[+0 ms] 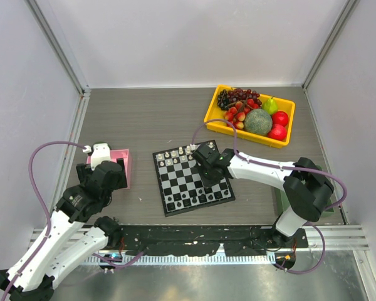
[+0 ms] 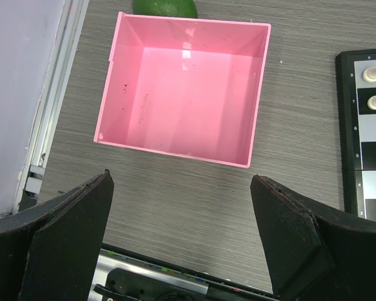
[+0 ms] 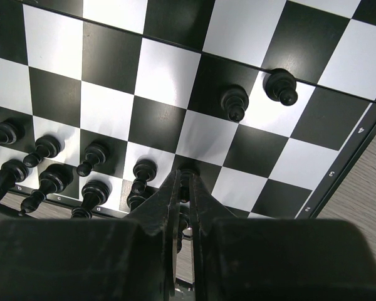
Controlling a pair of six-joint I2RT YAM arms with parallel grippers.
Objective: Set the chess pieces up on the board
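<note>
The board [image 1: 187,184] lies at the table's centre. White chess pieces [image 1: 173,155] stand along its far edge and black pieces [image 1: 194,199] along its near edge. My right gripper [image 1: 212,177] hangs low over the board's right part. In the right wrist view its fingers [image 3: 174,199] are shut on a black piece [image 3: 186,177] that stands on a dark square in the near rows. Two black pawns [image 3: 235,102] stand farther out on the board [image 3: 282,163]. My left gripper [image 2: 182,241] is open and empty over bare table, near a pink tray [image 2: 183,88].
A pink tray [image 1: 122,164] sits left of the board. A yellow bin of fruit [image 1: 250,115] stands at the back right. A green fruit [image 2: 165,7] lies behind the pink tray. Walls close in on both sides and the back.
</note>
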